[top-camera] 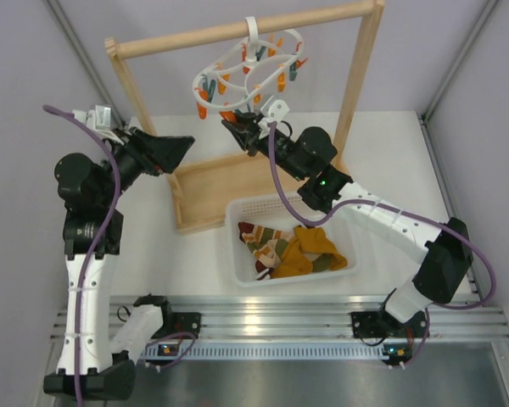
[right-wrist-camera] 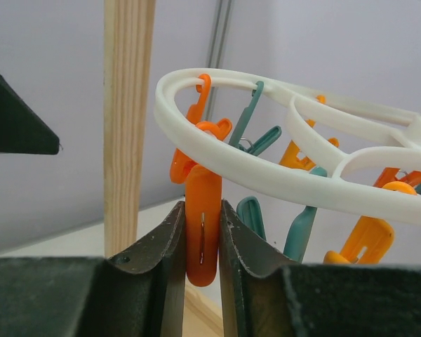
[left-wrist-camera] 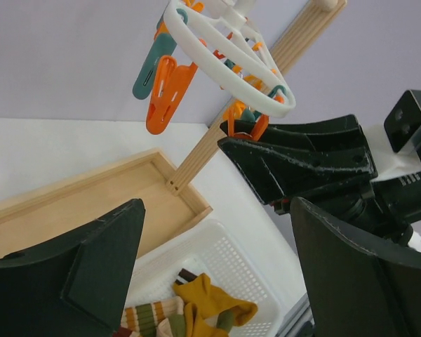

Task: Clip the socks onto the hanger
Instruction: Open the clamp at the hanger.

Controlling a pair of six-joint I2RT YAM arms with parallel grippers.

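Observation:
The white oval hanger point(top-camera: 253, 69) hangs by its hook from the wooden rail, with orange and teal pegs dangling; it also shows in the right wrist view point(right-wrist-camera: 281, 165) and the left wrist view point(left-wrist-camera: 228, 60). My right gripper point(right-wrist-camera: 201, 223) is shut on an orange peg point(right-wrist-camera: 203, 225) at the hanger's near rim; in the top view this gripper point(top-camera: 236, 129) sits under the hanger. The socks point(top-camera: 295, 251), mustard-yellow and striped, lie in the white basket point(top-camera: 237, 254); they also show in the left wrist view point(left-wrist-camera: 203, 305). My left gripper point(top-camera: 180, 151) is open and empty, left of the hanger.
The tall wooden rail frame point(top-camera: 360, 76) stands on a wooden tray base point(top-camera: 205, 191) behind the basket. Its upright post point(right-wrist-camera: 128, 119) is close left of the held peg. Grey walls close in on both sides.

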